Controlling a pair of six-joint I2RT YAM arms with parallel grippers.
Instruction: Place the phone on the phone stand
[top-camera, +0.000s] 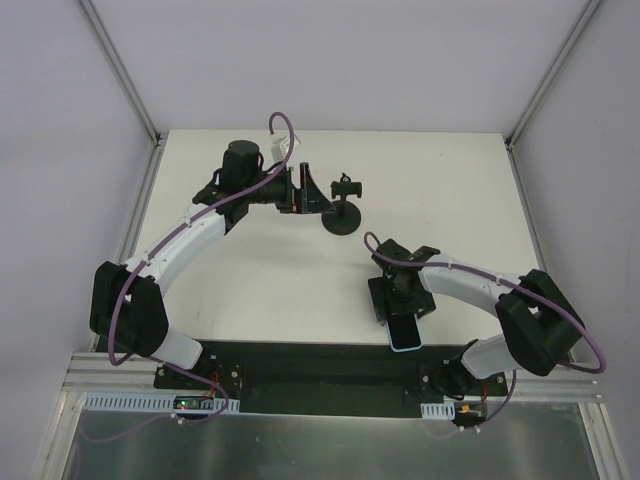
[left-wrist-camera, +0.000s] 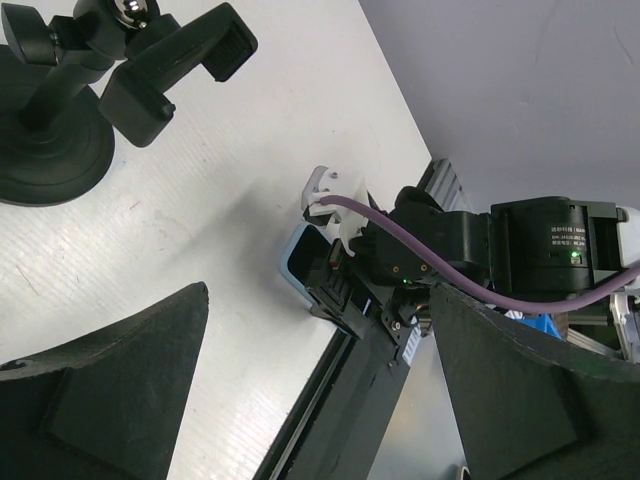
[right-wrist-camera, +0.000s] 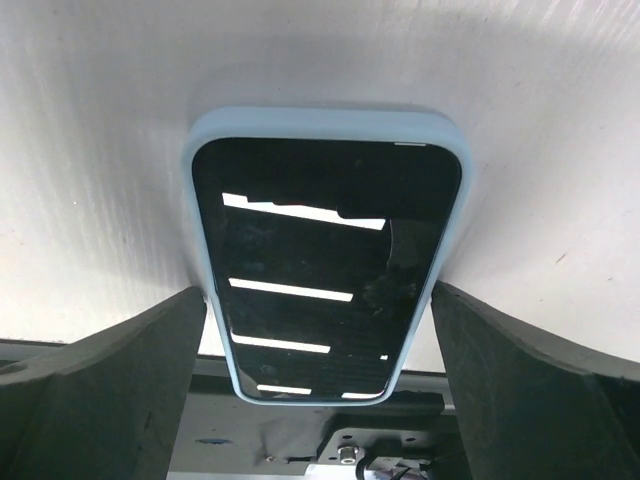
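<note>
Right wrist: the right hand (right-wrist-camera: 318, 300), fingers apart, straddles the flat-lying phone (right-wrist-camera: 325, 265).

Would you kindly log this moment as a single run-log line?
phone flat on table, ungrasped | right gripper open, straddling phone | left gripper open beside phone stand | phone stand upright, empty

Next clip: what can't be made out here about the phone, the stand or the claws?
Top view: the right claw covers most of the phone; only its near end shows.
Right wrist view: whether the fingers touch the phone's sides is unclear.
Left wrist view: the frame edge cuts off the base of the phone stand; the right arm hides most of the phone.
</note>
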